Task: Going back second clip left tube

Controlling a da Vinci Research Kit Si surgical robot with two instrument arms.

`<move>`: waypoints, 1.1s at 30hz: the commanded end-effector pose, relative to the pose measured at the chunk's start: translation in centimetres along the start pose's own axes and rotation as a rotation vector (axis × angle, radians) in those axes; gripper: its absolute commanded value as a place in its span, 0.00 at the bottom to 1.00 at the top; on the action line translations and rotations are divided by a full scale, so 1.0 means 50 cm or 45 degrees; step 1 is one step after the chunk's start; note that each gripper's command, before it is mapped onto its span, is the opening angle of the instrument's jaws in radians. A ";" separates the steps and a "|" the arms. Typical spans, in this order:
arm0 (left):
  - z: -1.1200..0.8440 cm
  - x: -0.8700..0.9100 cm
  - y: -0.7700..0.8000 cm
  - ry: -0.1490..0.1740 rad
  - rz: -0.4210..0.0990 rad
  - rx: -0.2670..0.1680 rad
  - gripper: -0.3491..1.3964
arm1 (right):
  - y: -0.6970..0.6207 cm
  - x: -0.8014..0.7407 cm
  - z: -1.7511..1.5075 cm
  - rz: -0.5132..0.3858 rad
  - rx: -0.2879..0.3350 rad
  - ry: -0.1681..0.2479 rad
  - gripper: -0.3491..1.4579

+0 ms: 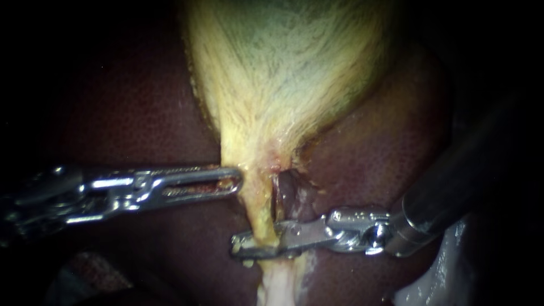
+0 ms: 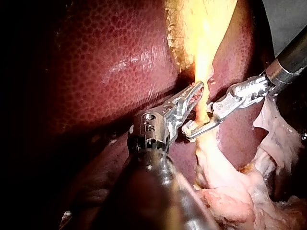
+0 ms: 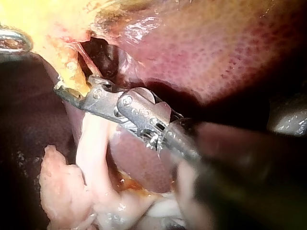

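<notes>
The pale yellow gallbladder [image 1: 283, 68] narrows downward into the left tube [image 1: 262, 218], a yellow strand that turns whitish lower down [image 3: 91, 139]. My left instrument [image 1: 237, 180] comes in level from the left. Its slotted jaws lie together on the edge of the gallbladder's neck [image 2: 197, 67], with the tip [image 2: 199, 88] at the strand. My right instrument [image 1: 241, 248] reaches across from the right, lower on that tube. Its jaws [image 2: 189, 130] straddle the tube with a gap showing, one on each side [image 3: 60, 87]. I cannot make out any clip.
Dark red liver [image 1: 141, 113] surrounds the gallbladder on both sides. Just right of the tube is a dark opening [image 1: 281, 198] with a purplish strand beside it. Pale fatty tissue [image 2: 230, 201] bunches below the jaws, and whitish tissue [image 1: 430, 277] lies under my right shaft.
</notes>
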 end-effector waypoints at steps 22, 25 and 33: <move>-0.0008 0.0002 0.0002 0.001 0.001 0.002 0.00 | -0.0009 0.0001 0.0007 -0.003 0.003 -0.001 0.17; -0.0012 0.0003 0.0003 0.002 0.001 0.002 0.00 | -0.0011 0.0005 0.0013 0.003 0.008 0.017 0.34; -0.0020 0.0004 0.0003 0.002 0.002 0.004 0.00 | -0.0010 0.0008 0.0017 -0.098 0.019 0.042 0.45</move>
